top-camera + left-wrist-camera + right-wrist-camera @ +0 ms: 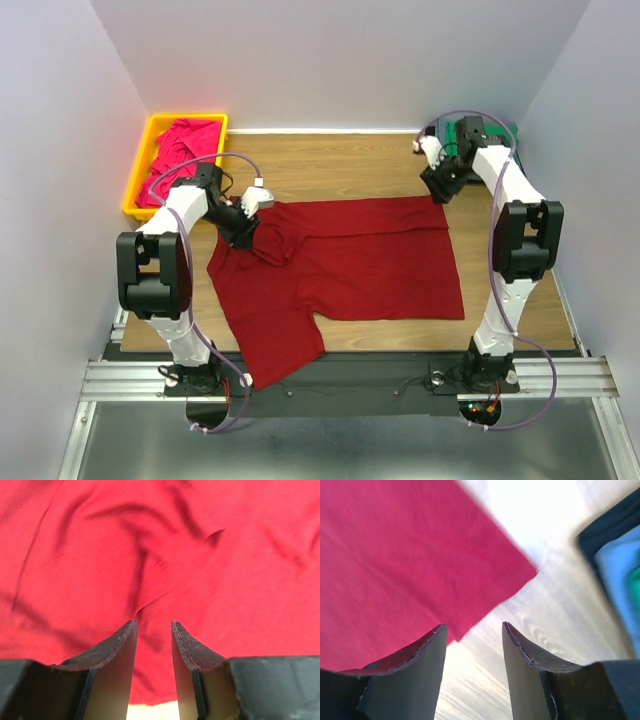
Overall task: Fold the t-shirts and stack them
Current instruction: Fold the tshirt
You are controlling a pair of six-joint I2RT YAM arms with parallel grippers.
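Observation:
A large dark red t-shirt (350,265) lies spread on the wooden table, one sleeve hanging toward the near edge. My left gripper (252,235) is just above its rumpled upper left part. In the left wrist view the gripper (152,622) is open with a narrow gap, and wrinkled red cloth (165,550) lies just beyond the tips. My right gripper (440,190) hovers at the shirt's far right corner. In the right wrist view it (472,625) is open and empty over bare wood, with the shirt's corner (420,565) ahead of its fingertips. A magenta-pink t-shirt (185,150) lies in the bin.
The yellow bin (137,180) stands at the far left corner. A pile of green and dark cloth (482,132) sits at the far right behind the right arm. It shows as blue-green cloth (622,565) in the right wrist view. White walls enclose the table.

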